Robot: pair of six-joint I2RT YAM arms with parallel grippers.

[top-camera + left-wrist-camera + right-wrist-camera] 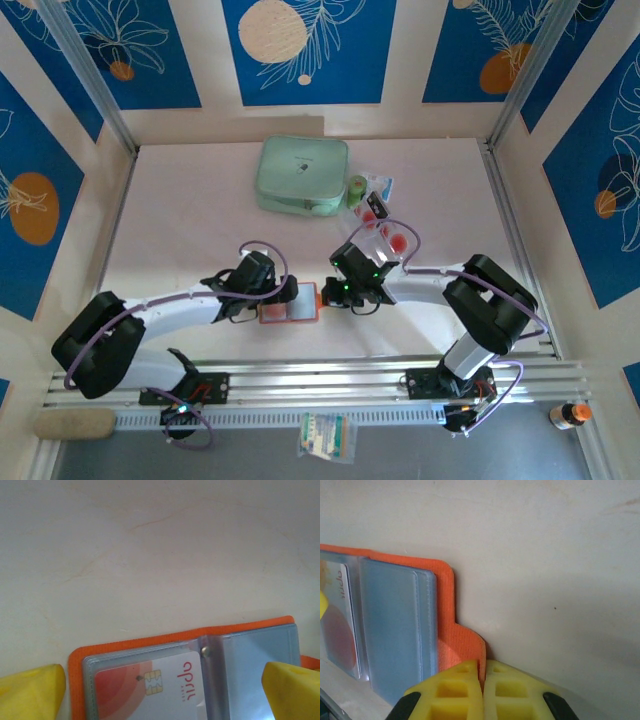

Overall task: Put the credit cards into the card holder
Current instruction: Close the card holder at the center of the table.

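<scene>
The orange-red card holder (288, 305) lies open on the table between my two grippers. In the left wrist view its greyish clear pockets (250, 665) face up, and one credit card (150, 687) with a red circle and a chip sits in the left pocket. My left gripper (162, 695) is open, its yellow fingertips (30, 692) standing wide either side of the holder. My right gripper (483, 680) is shut on the holder's orange snap tab (467, 647) at its right edge. More credit cards (393, 241) lie just behind the right wrist.
A mint-green zip case (302, 175) sits at the back centre with a small green object (357, 187) beside it. Aluminium rails (330, 380) run along the near edge. A small bottle (570, 413) and a packet (327, 436) lie below them.
</scene>
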